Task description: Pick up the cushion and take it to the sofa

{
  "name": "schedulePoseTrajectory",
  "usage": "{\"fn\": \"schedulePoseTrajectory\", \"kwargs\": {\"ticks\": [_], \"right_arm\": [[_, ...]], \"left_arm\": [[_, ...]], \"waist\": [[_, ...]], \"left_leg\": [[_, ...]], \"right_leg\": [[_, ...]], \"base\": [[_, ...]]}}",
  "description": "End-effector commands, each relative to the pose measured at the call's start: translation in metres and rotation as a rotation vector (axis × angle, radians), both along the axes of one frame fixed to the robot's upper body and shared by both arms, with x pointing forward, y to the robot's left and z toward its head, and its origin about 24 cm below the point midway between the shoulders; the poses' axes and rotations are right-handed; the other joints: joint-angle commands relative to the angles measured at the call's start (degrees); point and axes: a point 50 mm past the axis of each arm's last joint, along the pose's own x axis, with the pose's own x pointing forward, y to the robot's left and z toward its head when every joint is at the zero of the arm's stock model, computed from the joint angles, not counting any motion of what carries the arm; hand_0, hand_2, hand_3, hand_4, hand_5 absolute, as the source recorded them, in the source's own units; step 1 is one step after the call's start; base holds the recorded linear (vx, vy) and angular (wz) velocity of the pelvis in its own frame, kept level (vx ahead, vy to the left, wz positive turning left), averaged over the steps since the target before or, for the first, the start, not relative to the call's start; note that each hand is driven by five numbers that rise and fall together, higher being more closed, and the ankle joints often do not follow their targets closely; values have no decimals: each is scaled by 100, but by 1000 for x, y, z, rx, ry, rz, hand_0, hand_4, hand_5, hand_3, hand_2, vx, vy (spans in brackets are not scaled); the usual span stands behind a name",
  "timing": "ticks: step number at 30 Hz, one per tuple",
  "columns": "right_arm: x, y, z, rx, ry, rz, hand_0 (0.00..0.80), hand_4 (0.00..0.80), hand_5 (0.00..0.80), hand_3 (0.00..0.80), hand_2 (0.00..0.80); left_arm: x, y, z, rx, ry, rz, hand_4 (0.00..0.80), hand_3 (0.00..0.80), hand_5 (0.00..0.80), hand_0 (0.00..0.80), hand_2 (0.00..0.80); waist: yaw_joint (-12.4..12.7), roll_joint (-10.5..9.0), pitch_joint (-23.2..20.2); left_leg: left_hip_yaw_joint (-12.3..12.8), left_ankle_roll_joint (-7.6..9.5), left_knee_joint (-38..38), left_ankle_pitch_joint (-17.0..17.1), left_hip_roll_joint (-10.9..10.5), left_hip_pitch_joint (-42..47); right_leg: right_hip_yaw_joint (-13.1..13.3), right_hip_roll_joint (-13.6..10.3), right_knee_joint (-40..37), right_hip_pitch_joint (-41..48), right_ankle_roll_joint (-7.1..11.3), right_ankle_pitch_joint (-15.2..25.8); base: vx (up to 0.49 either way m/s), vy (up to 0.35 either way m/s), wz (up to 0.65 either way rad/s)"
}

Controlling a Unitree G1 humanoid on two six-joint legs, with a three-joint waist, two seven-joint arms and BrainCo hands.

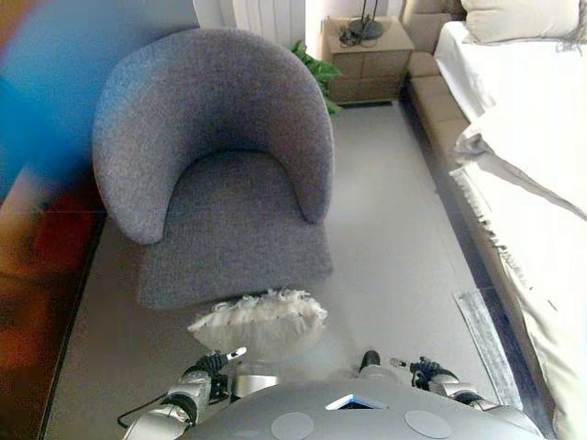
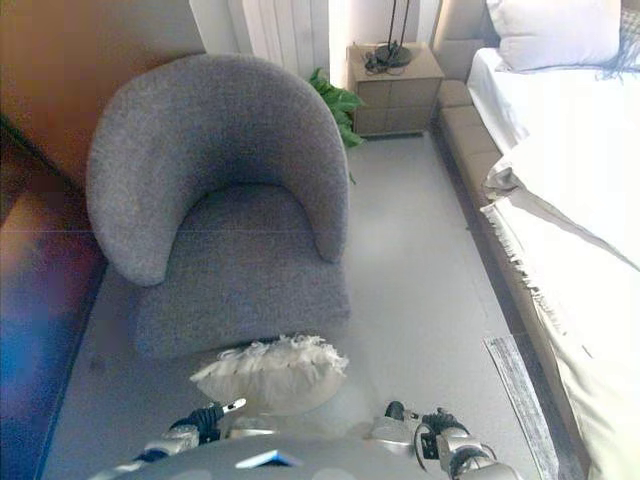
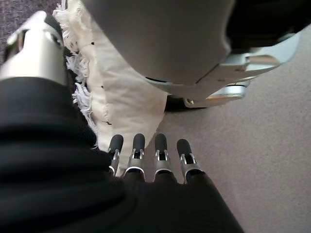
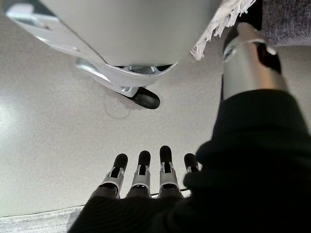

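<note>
The cushion (image 1: 261, 321) is cream with a fringed edge. It lies on the grey floor just in front of the grey armchair (image 1: 215, 165). My left hand (image 1: 200, 378) hangs low, close beside the cushion's near left edge, fingers relaxed and holding nothing. In the left wrist view the cushion (image 3: 121, 97) lies just past the fingers (image 3: 139, 145) without touching them. My right hand (image 1: 433, 374) hangs low at the right, open and empty, over bare floor. Its wrist view shows only a corner of the fringe (image 4: 218, 24).
A bed with a white throw (image 1: 532, 156) and a pillow (image 1: 518, 18) runs along the right side. A bedside cabinet (image 1: 367, 55) with a lamp and a green plant (image 1: 316, 73) stand at the back. A wall closes the left side.
</note>
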Motion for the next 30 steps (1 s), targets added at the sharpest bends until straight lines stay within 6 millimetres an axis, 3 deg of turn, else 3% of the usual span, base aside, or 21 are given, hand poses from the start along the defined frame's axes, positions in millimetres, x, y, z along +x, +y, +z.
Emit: {"fn": "schedulePoseTrajectory", "kwargs": {"ticks": [1,4,7,9,11,13,18,22,24,27,30], "right_arm": [[13,1,1,-10,-21,-38,0,0,0,0,0],[9,4,0,-6,-19,-52,0,0,0,0,0],[8,9,-1,2,-37,-57,0,0,0,0,0],[10,11,-1,12,-53,-50,0,0,0,0,0],[11,12,-1,16,-75,-52,0,0,0,0,0],[12,11,0,18,-80,-48,0,0,0,0,0],[11,12,-1,45,-77,-58,0,0,0,0,0],[23,10,2,56,-98,-19,0,0,0,0,0],[25,9,2,55,-79,-2,0,0,0,0,0],[16,3,2,42,-56,-1,0,0,0,0,0],[19,-1,4,31,-89,-7,0,0,0,0,0]], "left_arm": [[26,8,7,23,-34,-71,0,0,0,0,0],[28,13,8,24,-36,-73,0,0,0,0,0],[34,18,11,42,-45,-73,0,0,0,0,0],[38,20,12,54,-46,-71,0,0,0,0,0],[42,22,14,62,-46,-85,0,0,0,0,0],[43,22,14,62,-44,-78,0,0,0,0,0],[36,19,12,62,-29,-64,0,0,0,0,0],[41,21,13,77,-50,-64,0,0,0,0,0],[42,22,14,85,-69,-14,0,0,0,0,0],[32,17,10,60,-61,-31,0,0,0,0,0],[25,12,7,53,-47,-67,0,0,0,0,0]], "waist": [[75,-264,289],[100,-342,339],[128,-423,345],[66,-466,348],[-49,-497,351],[-126,-521,343],[-178,-548,385],[-232,-509,524],[-215,-484,569],[-167,-407,472],[-158,-346,341]], "left_leg": [[-273,482,546,-443,-197,-204],[-319,601,601,-518,-318,-246],[-454,763,649,-563,-441,-341],[-558,910,684,-603,-533,-387],[-693,1077,657,-619,-638,-402],[-779,1183,628,-629,-761,-379],[-802,1272,620,-704,-1031,-249],[-824,1311,713,-842,-1209,-259],[-835,1340,785,-884,-1257,-285],[-859,1241,753,-892,-1238,-21],[-795,1141,663,-903,-1192,144]], "right_leg": [[32,-649,537,-37,352,-425],[116,-824,690,-112,392,-310],[267,-786,849,-192,348,-319],[586,-595,1094,-311,266,-375],[982,-258,1308,-450,175,-468],[1127,25,1323,-498,107,-549],[1230,457,924,-457,-13,-562],[1354,493,724,-852,18,-258],[1361,508,753,-848,-41,-297],[1048,483,663,-603,-178,-349],[841,503,454,-348,-285,-425]], "base": [[44,314,4],[42,259,6],[30,185,13],[48,141,17],[84,103,50],[117,90,63],[166,11,32],[92,-107,47],[136,-151,62],[241,-73,55],[227,-71,43]]}}
